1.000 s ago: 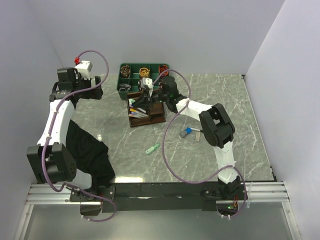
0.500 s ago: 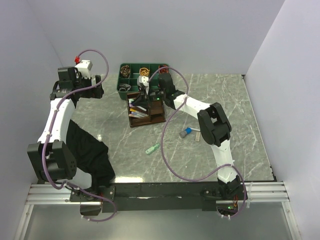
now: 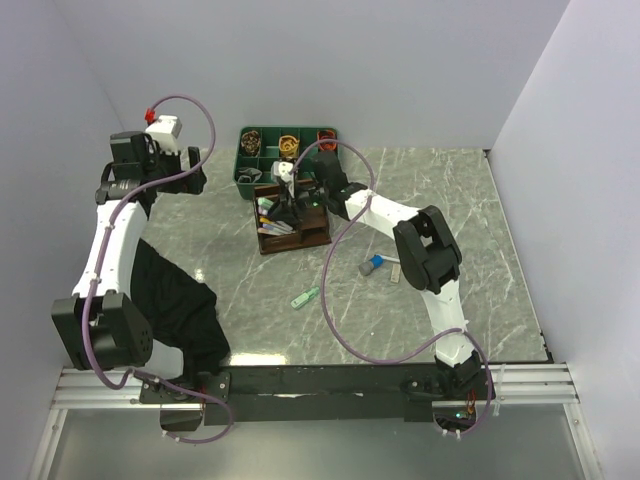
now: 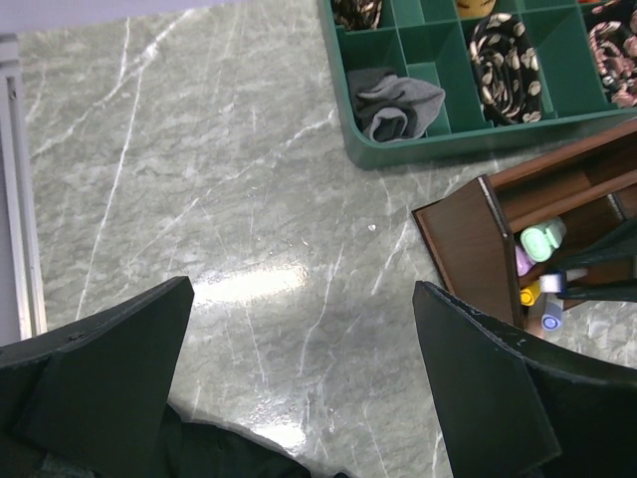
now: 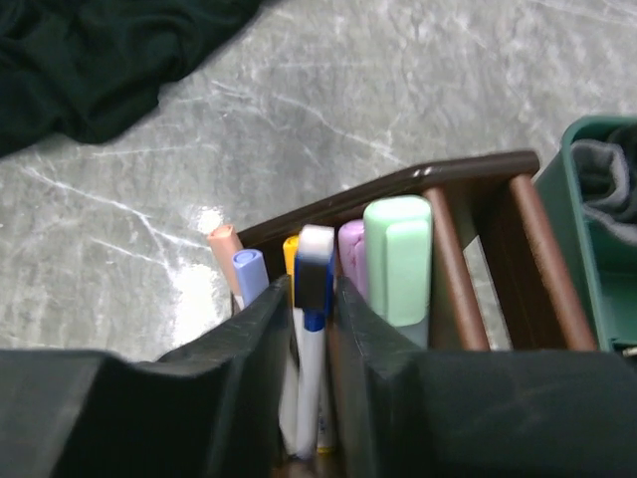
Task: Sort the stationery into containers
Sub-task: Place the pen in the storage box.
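Observation:
The dark brown organiser [image 3: 292, 230] stands mid-table; its rim [image 5: 398, 182] also shows in the right wrist view. My right gripper [image 5: 311, 289] reaches down into one compartment, jaws slightly parted around a white marker with a blue-and-white cap [image 5: 315, 274] that stands blurred between them. Beside it stand peach [image 5: 225, 244], pale blue [image 5: 249, 271], yellow [image 5: 290, 245], lilac [image 5: 350, 249] and mint-green [image 5: 398, 259] markers. A mint-green clip [image 3: 306, 297], a grey-blue cylinder [image 3: 372, 265] and a flat bar [image 3: 397, 270] lie loose on the table. My left gripper [image 4: 299, 299] hangs wide open over bare table, left of the organiser [image 4: 463, 234].
A green compartment tray [image 3: 243, 155] with cloths and bands sits behind the organiser, its rim [image 4: 448, 149] also in the left wrist view. A black cloth [image 3: 180, 305] lies at the near left. White walls enclose the marble table.
My right gripper has moved left and lower into the organiser, and its jaws have parted a little around the marker. The left arm has shifted slightly.

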